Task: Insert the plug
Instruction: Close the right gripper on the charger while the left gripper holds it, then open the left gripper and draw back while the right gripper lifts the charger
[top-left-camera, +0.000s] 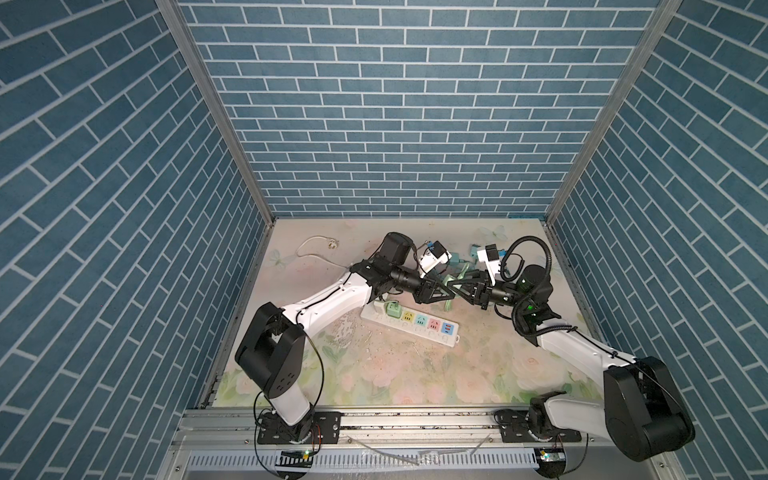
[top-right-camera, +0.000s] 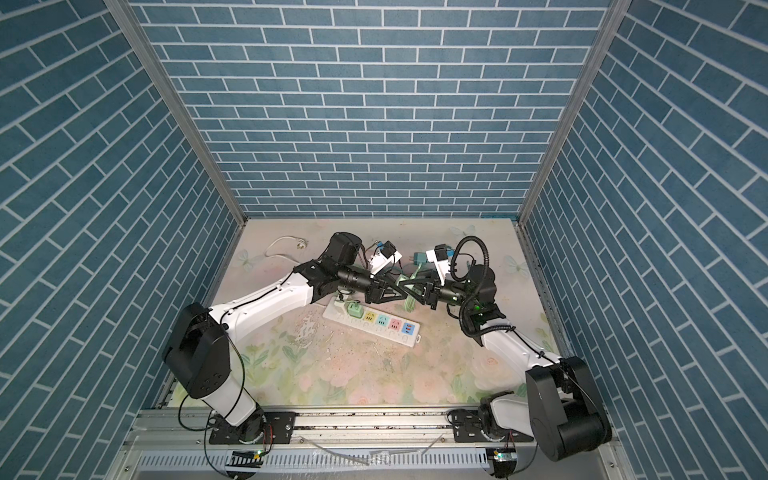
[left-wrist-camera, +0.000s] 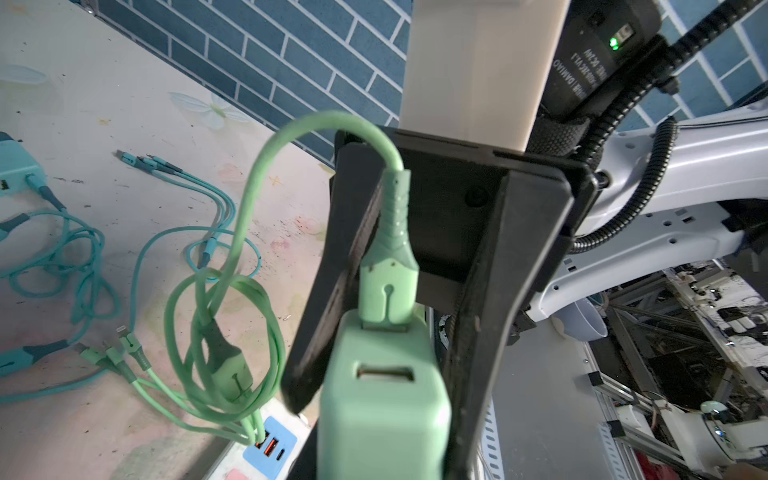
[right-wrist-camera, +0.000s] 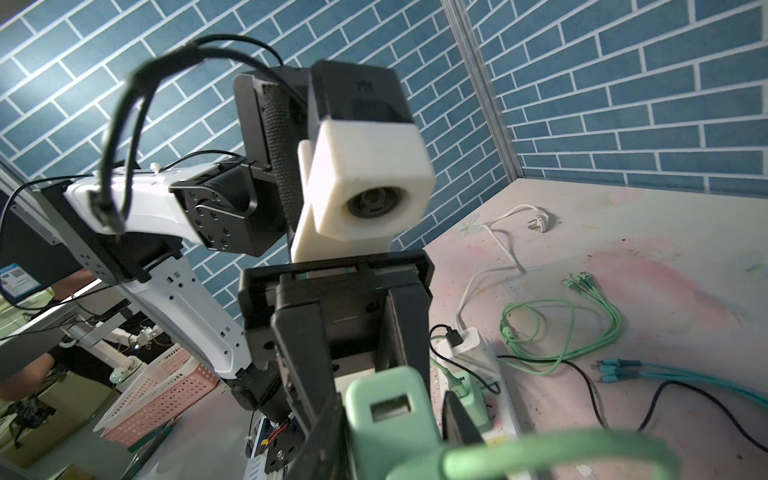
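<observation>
On your right gripper (left-wrist-camera: 384, 386) the fingers (left-wrist-camera: 328, 307) stand apart, straddling the green USB plug (left-wrist-camera: 386, 286) with a clear gap on one side. You can't tell whether the tips press the green charger (left-wrist-camera: 382, 419). The plug looks seated in one charger port, and its long axis runs straight from the right gripper toward the left. Your left gripper (right-wrist-camera: 363, 382) clamps the charger's far end, well above the power strip (top-left-camera: 409, 324). For any further push along that axis, the right arm is nearer.
</observation>
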